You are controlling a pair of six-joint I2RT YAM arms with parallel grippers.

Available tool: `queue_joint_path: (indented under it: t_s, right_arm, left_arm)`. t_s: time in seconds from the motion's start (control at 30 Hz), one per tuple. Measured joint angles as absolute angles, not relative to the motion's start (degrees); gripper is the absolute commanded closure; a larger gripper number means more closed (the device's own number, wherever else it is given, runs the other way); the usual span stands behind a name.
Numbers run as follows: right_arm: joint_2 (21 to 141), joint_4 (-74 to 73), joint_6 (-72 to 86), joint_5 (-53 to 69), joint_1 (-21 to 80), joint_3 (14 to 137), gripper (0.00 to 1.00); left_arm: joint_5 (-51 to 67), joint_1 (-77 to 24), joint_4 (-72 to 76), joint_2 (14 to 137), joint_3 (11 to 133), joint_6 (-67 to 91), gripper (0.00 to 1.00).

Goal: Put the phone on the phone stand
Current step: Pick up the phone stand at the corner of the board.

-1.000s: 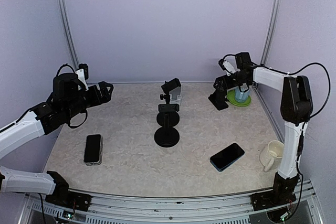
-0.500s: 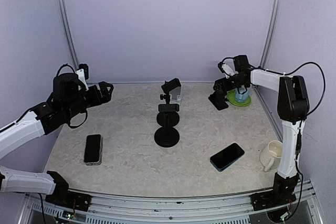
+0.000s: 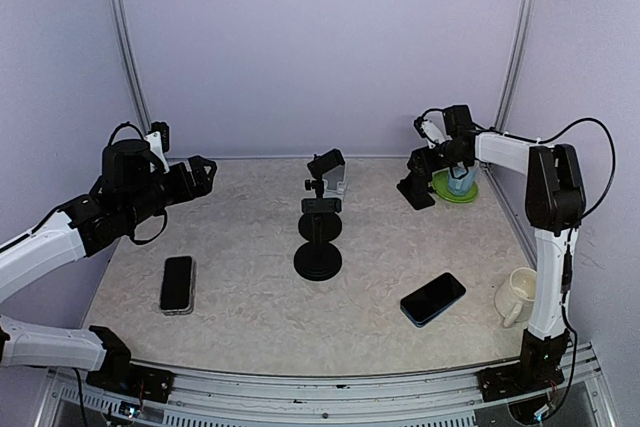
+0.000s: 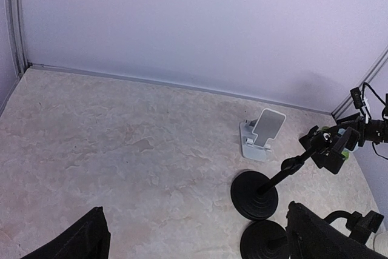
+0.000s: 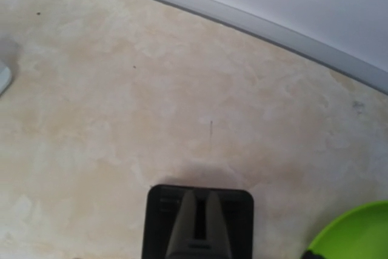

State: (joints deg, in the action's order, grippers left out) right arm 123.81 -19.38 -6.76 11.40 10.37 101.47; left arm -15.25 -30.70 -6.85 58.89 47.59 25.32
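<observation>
bench [image 3: 250, 317]: phones carried flat | left hand [image 3: 200, 177]: spread wide, held well left of phone stand [image 4: 267, 127] | right hand [image 3: 416, 187]: positioned low, right of phone stand; opening cannot be told | dark phone [image 3: 177, 284]: laid front-left of phone stand | blue-edged phone [image 3: 433, 298]: laid front-right of phone stand

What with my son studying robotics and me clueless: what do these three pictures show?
Two robot arms are bolted at a table's near edge. The wide picture comes from a camera above and behind them, the other two from cameras on their wrists. The left gripper is open and empty. The right gripper is down beside a green plate; I cannot tell whether it is open. On the table lie two phones, black stands, a white phone stand, a cup on the plate, and a mug. Neither phone is held.
</observation>
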Motion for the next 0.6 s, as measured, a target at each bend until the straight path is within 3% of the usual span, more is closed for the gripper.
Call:
queue_joint_path:
  t_s: [0.6]
  right_arm:
    - [123.8, -18.3, -1.9, 8.8, 10.9, 101.5, 0.43]
  left_arm:
    - [-15.2, -30.7, -6.9, 58.9, 47.6, 25.3, 0.01]
